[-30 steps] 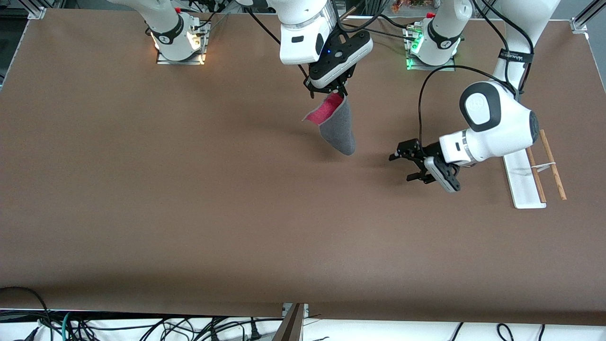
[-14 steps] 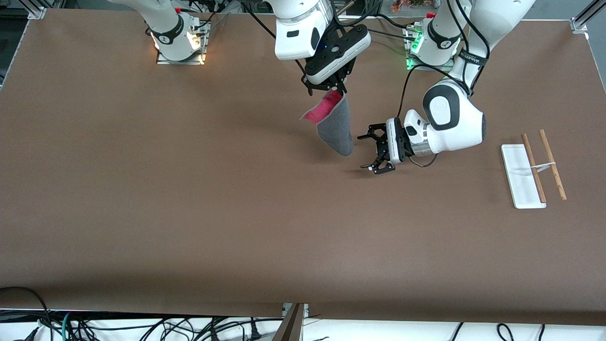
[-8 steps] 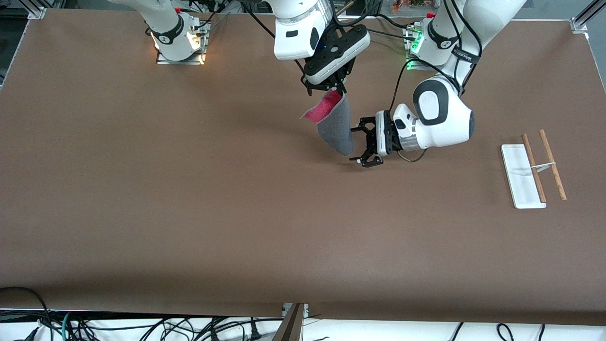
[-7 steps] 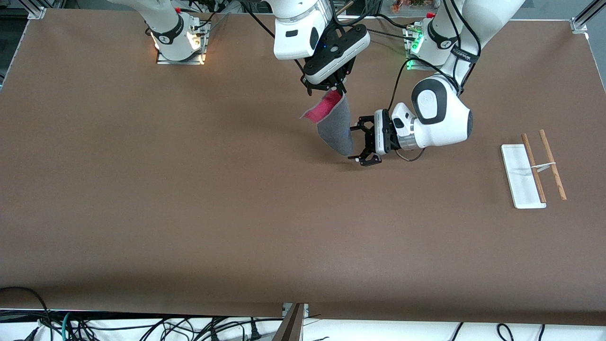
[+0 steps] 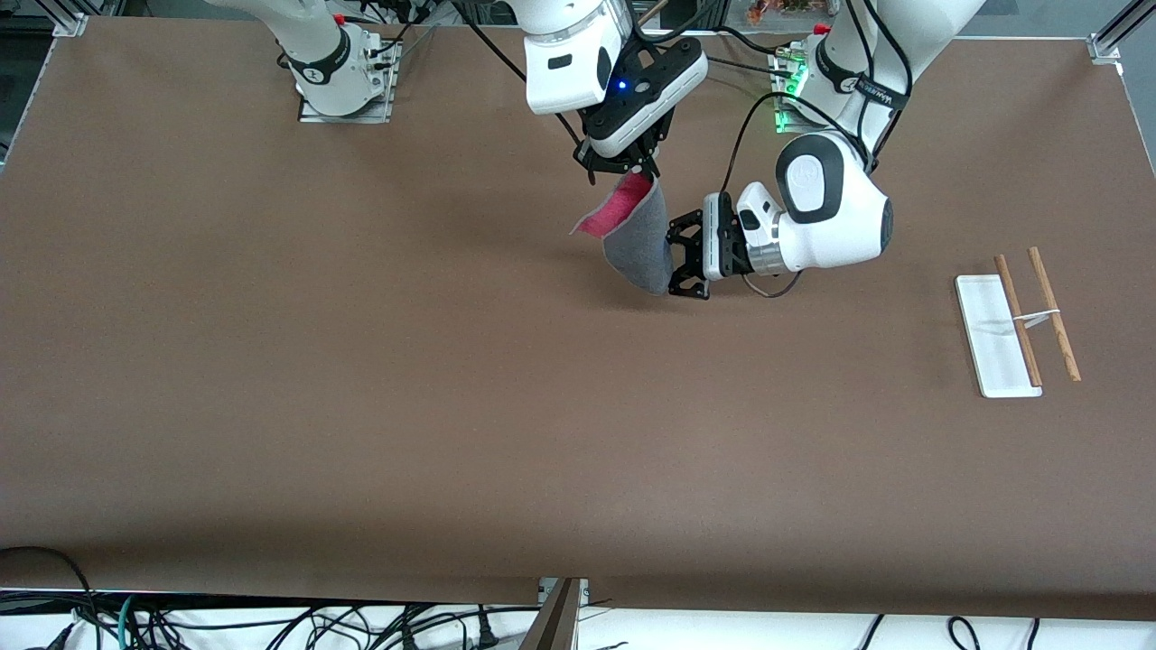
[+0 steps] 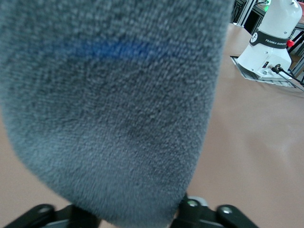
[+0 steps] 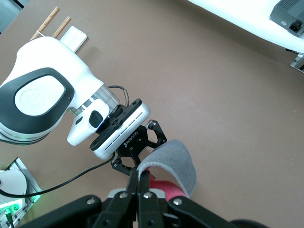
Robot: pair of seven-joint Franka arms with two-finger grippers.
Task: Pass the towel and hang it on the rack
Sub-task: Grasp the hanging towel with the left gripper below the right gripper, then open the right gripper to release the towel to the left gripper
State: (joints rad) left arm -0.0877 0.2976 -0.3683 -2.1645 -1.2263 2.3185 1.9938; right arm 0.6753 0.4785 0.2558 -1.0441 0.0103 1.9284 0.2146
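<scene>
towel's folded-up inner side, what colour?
Red-pink; the small soft cloth towel is dark grey outside. Best in front view.

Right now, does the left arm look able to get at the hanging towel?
Probably yes. The left pincer is open, with the towel's lower edge at its fingers; the right pincer holds the top, and nothing blocks the way.

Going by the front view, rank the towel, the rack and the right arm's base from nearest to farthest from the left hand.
From the left hand:
1. towel, right at it, hanging from the right hand.
2. rack, toward the left arm's end of the table.
3. right arm's base, at the table's top edge.
</scene>
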